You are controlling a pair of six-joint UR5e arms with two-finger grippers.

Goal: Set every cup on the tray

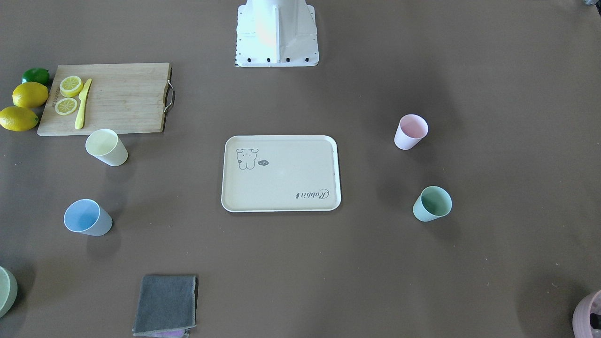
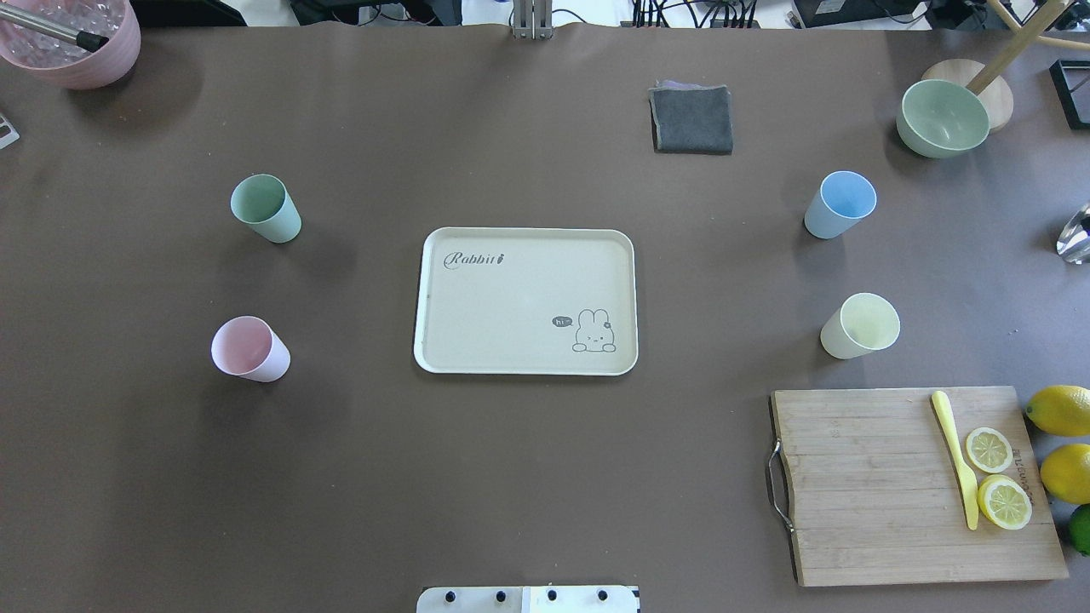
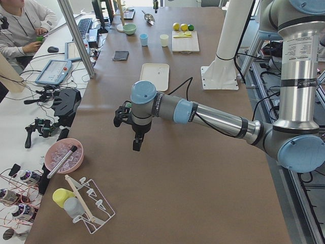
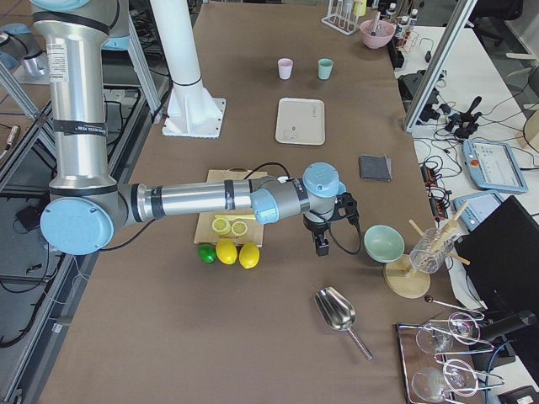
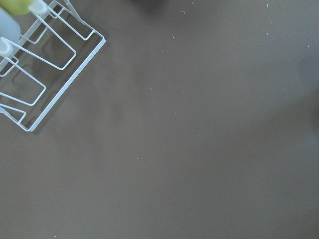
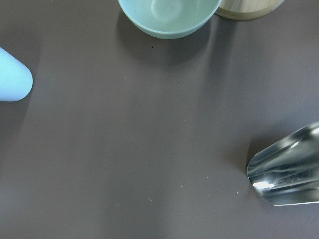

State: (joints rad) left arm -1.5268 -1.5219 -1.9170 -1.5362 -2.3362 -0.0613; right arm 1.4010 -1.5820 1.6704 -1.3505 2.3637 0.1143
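Note:
The beige tray lies flat in the middle of the table with nothing on it. The mint green cup and the pink cup stand upright to its left. The light blue cup and the pale yellow cup stand upright to its right. My left gripper hovers over bare table far left of the cups. My right gripper hovers over the table, near the sage-green bowl. Both grippers show only in the side views, so I cannot tell whether they are open or shut.
A wooden cutting board with lemon slices and a yellow knife lies at the front right, whole lemons beside it. A grey cloth, a sage-green bowl and a mauve pot stand at the back. A metal scoop lies under the right wrist.

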